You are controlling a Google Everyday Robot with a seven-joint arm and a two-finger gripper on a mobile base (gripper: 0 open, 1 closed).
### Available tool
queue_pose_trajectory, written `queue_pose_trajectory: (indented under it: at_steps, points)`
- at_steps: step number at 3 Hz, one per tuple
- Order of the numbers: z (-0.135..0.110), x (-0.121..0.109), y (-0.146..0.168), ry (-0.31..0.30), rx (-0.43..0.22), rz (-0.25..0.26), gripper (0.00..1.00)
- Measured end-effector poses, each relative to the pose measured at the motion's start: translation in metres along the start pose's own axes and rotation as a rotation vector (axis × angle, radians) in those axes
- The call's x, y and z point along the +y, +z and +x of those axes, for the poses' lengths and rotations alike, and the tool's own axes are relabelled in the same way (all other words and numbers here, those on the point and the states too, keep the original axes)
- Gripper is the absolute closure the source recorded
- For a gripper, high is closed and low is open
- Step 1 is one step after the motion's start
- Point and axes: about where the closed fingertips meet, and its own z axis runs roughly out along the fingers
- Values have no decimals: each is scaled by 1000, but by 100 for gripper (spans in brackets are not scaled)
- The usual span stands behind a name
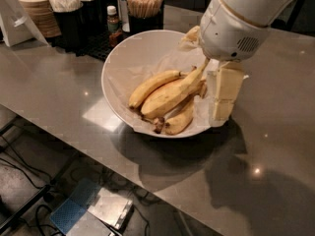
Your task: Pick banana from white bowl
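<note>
A large, round, deep white bowl (109, 70) lined with crinkled white paper (140, 58) sits on the grey, glossy desk (54, 100). Three bananas lie together in it. The longest, thickest yellow banana (170, 95) rests in the middle, and its curved stem rises toward the bowl's right rim. A slimmer yellow banana (150, 85) lies against its upper left side. A short, stubby banana with a dark brown end (179, 119) lies just below it, near the front wall of the bowl.

The robot's white arm comes in from the upper right. Its cream-coloured hand (204, 73) hangs over the right side of the bowl. The hand is spread: one finger (224, 90) points down just outside the right rim and the other (189, 34) sits higher, over the paper. The big banana's stem passes between them, and nothing is pinched.

Behind the bowl stand a dark cup of wooden stir sticks (144, 3), a small brown bottle with a white cap (113, 18) and a stack of tan paper cups (38, 14).
</note>
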Motion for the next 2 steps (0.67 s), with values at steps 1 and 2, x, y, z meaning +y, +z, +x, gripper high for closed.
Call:
queue_pose_trajectory:
  at_steps: [1,2]
  points:
    - [-18,-13,13,-51,21,-12,0]
    - [-30,-24,29,-103,40,-43,0]
